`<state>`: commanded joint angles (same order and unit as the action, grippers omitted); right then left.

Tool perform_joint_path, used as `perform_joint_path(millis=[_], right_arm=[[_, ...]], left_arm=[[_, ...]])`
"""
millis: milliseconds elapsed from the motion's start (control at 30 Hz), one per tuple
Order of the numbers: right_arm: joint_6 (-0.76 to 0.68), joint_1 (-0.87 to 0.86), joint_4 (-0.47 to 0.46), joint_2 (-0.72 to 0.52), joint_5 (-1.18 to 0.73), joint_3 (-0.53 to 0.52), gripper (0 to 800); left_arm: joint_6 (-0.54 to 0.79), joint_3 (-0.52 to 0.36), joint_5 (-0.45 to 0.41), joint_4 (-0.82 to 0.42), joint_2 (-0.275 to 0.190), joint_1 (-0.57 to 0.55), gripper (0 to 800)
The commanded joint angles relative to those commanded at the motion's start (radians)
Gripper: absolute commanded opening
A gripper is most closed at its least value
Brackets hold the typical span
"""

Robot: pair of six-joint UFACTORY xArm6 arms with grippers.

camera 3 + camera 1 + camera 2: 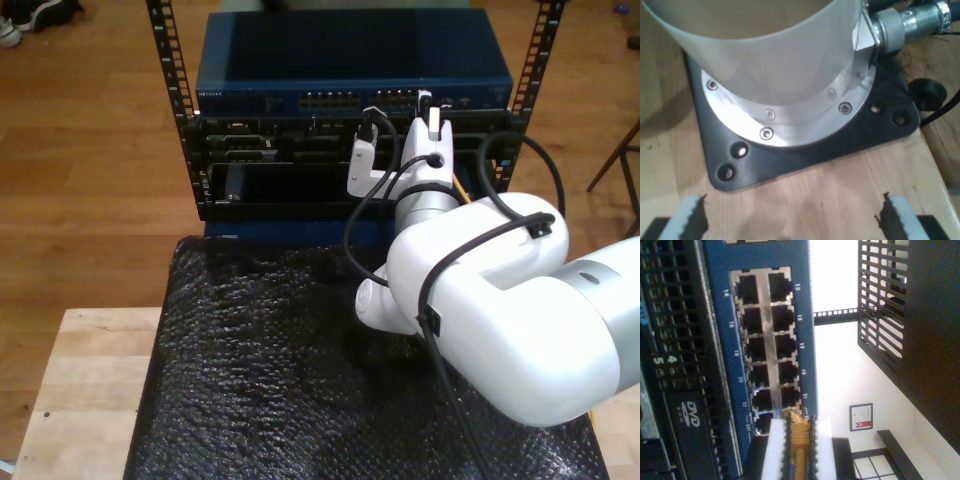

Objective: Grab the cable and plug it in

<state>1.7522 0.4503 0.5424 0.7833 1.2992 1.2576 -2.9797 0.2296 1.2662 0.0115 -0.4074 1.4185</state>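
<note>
Cable (798,440) btwn fingers (775,450), plug tip unclear.

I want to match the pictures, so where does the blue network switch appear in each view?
Exterior view: the blue switch tops the rack, at the picture's top middle.
Second wrist view: its blue front stands close ahead of the cable held by my second gripper.
First wrist view: this camera faces a black base plate on wood.
Shared landmark: the port block.

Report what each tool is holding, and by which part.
My second gripper is shut on the cable, gripped just behind its plug, near the blue switch. My first gripper is open, holding nothing.
</note>
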Motion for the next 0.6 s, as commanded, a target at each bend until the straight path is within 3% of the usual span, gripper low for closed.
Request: perform_joint_path(millis=[600], right_arm=[[0.000, -0.011, 0.000, 0.003, 0.002, 0.015, 0]], left_arm=[[0.000, 0.000, 0.000, 0.002, 0.000, 0.000, 800]])
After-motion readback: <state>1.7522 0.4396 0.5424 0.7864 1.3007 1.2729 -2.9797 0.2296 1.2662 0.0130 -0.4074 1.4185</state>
